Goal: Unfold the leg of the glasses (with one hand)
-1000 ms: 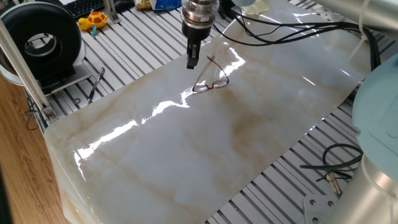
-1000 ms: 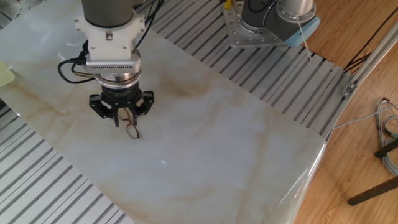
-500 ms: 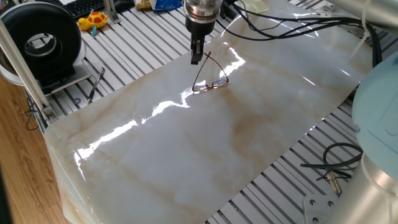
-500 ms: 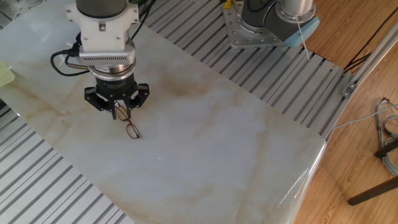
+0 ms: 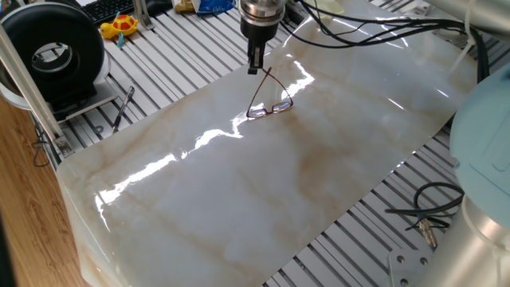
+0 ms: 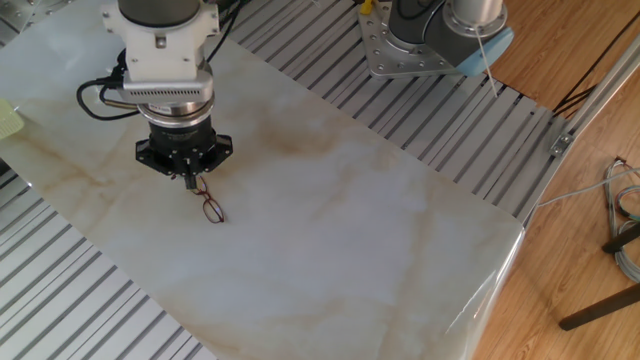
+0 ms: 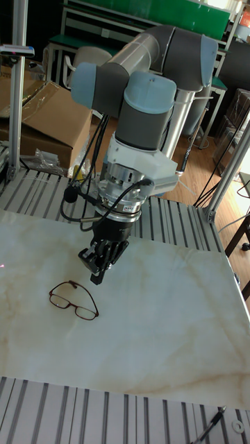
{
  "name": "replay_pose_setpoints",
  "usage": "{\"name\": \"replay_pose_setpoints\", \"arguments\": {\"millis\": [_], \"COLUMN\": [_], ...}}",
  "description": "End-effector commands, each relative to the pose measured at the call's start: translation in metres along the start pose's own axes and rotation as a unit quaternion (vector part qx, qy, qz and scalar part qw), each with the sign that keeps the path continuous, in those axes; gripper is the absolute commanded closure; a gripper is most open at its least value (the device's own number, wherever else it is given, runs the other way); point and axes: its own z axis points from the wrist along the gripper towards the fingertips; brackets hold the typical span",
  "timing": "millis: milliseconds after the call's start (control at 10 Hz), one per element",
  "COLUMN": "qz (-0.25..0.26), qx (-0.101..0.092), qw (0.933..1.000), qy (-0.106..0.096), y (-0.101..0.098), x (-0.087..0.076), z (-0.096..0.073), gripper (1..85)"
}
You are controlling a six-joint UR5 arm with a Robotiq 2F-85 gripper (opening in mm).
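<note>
Every view shows tool beside glasses.

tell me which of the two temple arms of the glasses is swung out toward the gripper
The arm running from the glasses frame up to the gripper tip; the other one cannot be made out separately.

1. Glasses: thin dark-red frame, clear lenses, at lower left of the tall fixed view.
2. Tabletop sheet: pale cream marble pattern with brownish veins and white glare streaks.
3. Gripper: black fingers under a silver and white wrist.
4. Arm: grey links, light-blue joint caps.
5. Toy: yellow with red, at upper left.
6. Slatted table: silver-grey stripes.
</note>
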Motion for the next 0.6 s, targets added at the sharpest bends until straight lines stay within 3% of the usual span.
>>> {"name": "replay_pose_setpoints", "arguments": {"millis": [0,200,500], "qz": [0.008,0.001,0.008], "qx": [0.002,0.003,0.002], "qw": [1.0,1.0,1.0], "qy": [-0.002,-0.008,0.003], "y": [-0.0022,-0.0029,-0.0015], "x": [0.0031,-0.0002,0.0084], "z": [-0.0047,-0.0048,-0.013], "gripper": [84.3,84.3,84.3]}}
